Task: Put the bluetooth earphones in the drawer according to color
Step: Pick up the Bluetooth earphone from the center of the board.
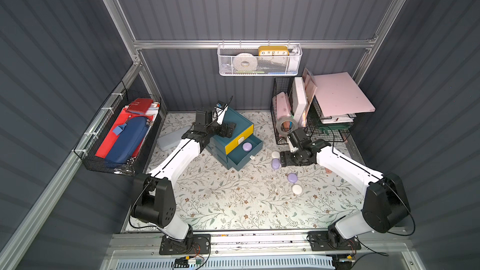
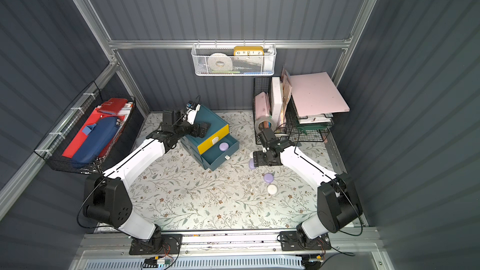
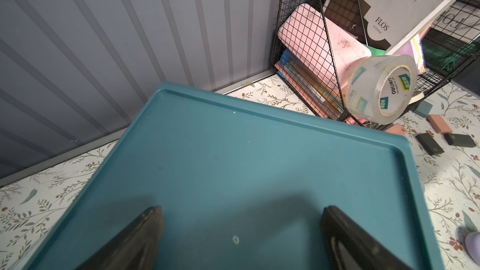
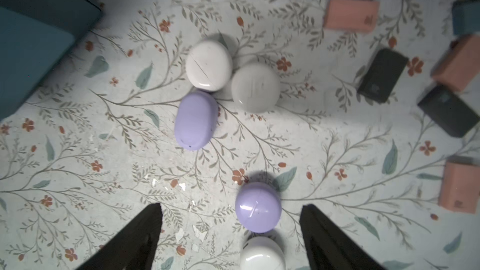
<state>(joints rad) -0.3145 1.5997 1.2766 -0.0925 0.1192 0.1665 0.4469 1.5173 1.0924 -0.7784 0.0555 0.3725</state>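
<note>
Right claw (image 4: 231, 205) is held wide open and empty above the mat (image 1: 233, 203), right of the open drawer (image 1: 241, 158) where one stowed case (image 1: 246, 147) is lodged; the lilac case (image 4: 258, 207) below lies just beside a white case (image 4: 262, 254), which could be pinched or knocked if closing is off-centre.

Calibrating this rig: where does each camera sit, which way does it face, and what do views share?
Both top views: high at the front, facing down toward the back wall; white-and-black left arm and right arm show.
Left wrist: on the left arm, over the teal plastic drawer cabinet, facing the black wire rack; open left gripper shows.
Right wrist: straight down at the floral table; open right gripper shows.
Shared: round lilac plastic earphone case, in both top views and right wrist.
</note>
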